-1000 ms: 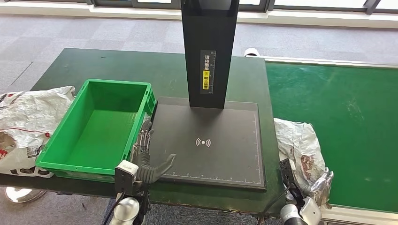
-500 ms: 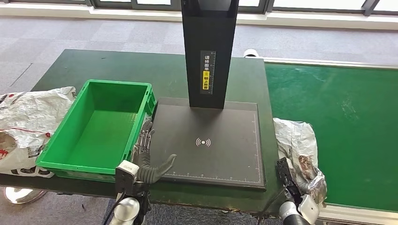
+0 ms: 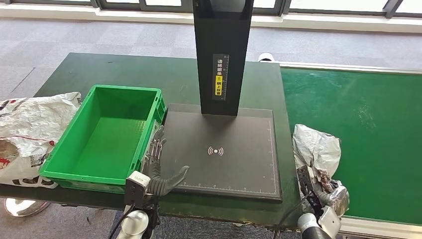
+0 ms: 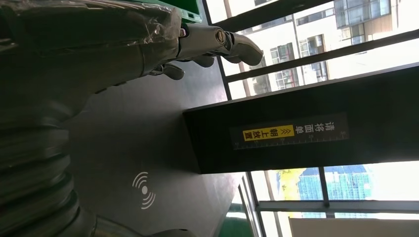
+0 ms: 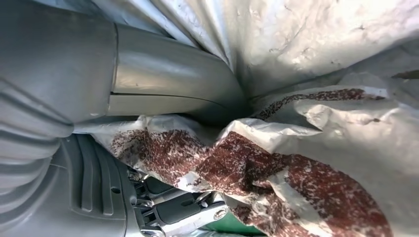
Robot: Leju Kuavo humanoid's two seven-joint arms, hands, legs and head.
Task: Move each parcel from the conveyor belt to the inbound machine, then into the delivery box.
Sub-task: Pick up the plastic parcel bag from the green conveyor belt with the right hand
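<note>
Head view: your right hand (image 3: 326, 199) sits at the near edge of the green conveyor belt (image 3: 368, 129), fingers wrapped into the crumpled white parcel (image 3: 316, 152), which lies on the belt just beside the inbound machine (image 3: 221, 149). Parcel's near end bunches up at the hand. Your left hand (image 3: 158, 164) rests over the near-left corner of the machine's black plate, fingers spread apart, thumb out, holding nothing. The green delivery box (image 3: 107, 137) stands just left of the plate. Another crumpled white bag (image 3: 30, 129) lies on the table left of the box.

Left wrist view: left hand (image 4: 148, 44) above the dark plate, fingers extended and apart, nothing in them. The machine's black post with its yellow label (image 4: 296, 133) stands beyond.

Right wrist view: thick grey thumb (image 5: 168, 84) pressed into the white, red-speckled parcel (image 5: 306, 163); the wrapping folds over the darker fingers (image 5: 183, 210), so you're gripping it.
</note>
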